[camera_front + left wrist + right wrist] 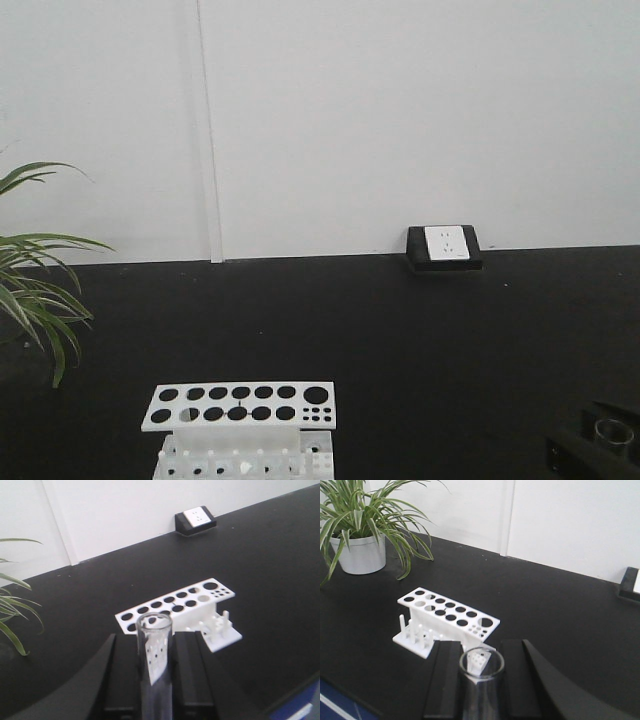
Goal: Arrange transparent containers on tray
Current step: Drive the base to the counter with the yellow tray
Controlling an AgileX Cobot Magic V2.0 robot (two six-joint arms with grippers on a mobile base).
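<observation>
At bottom of the front view: white test-tube rack [240, 420] on the black bench [400, 340], plant [35, 290] at left, socket [445, 245] at rear. Lower right corner, dim: dark jaws, probably the right gripper [605, 442], around a clear beaker [613, 430].
Left wrist view: left gripper [155, 642] clamped on an upright glass cylinder [154, 680]; rack beyond.
Right wrist view: right gripper [481, 650] closed on the clear beaker [481, 687], rack just beyond.
</observation>
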